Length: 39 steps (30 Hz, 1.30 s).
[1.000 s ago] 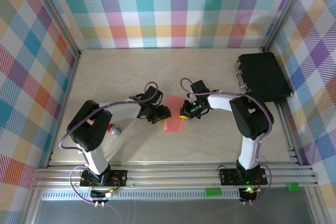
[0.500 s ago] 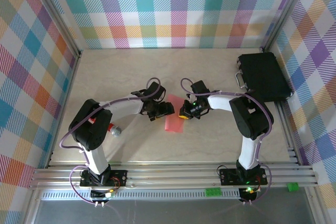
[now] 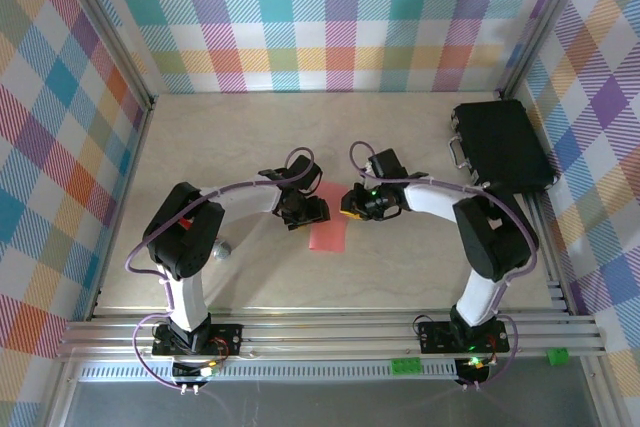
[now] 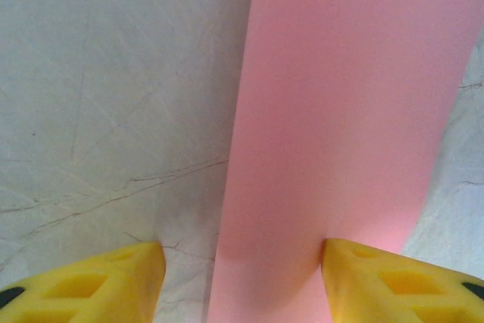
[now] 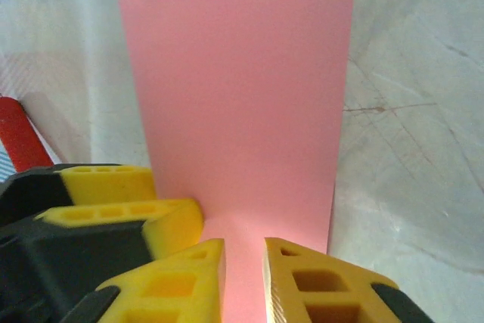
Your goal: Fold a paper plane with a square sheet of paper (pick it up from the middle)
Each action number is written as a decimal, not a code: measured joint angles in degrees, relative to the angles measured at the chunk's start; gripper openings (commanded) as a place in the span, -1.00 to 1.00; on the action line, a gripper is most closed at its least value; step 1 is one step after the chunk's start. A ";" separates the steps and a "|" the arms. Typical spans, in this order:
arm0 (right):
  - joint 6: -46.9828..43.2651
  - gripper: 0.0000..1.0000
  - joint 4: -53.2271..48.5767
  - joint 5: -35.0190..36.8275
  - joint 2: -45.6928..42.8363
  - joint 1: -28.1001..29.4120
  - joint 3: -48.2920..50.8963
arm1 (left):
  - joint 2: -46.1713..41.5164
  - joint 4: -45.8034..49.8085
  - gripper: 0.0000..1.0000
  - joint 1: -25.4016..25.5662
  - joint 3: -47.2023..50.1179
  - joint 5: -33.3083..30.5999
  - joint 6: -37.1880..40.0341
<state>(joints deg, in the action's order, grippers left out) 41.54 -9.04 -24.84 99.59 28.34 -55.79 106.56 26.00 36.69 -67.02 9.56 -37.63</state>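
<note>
Overhead, the pink sheet of paper (image 3: 327,233) lies on the desk (image 3: 420,277) at frame centre as a narrow rectangle. The left end effector (image 3: 306,211) is at its upper left corner and the right end effector (image 3: 351,210) at its upper right. A black case (image 3: 500,145) sits well apart at the upper right.

Left wrist view: the two yellow fingers stand wide apart at the bottom corners, so this end effector is open. The sheet's long left edge runs up between them. The right finger overlaps the paper and the left finger is over bare desk. Nothing is clamped.

Right wrist view: the fingers are parted by a slim gap at bottom centre, with pink showing through it. By appearance this end effector is slightly open and not pinching the sheet.

Progress, as judged: the strip shape suggests one lengthwise half-fold is made. No angled nose folds, centre ridge or wings are evident, so most of the plane is outstanding.

Markings: no brand, label or legible writing is found in any view.
</note>
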 measured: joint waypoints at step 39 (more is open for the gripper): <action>0.44 -0.53 1.79 1.14 -1.75 -1.64 2.84 | 1.09 2.32 -0.02 0.74 -1.60 -4.96 -8.00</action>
<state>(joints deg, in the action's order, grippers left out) 41.98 -7.25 -23.70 97.84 26.70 -52.95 107.66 28.32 37.43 -68.62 4.60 -45.63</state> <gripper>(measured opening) 0.237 0.488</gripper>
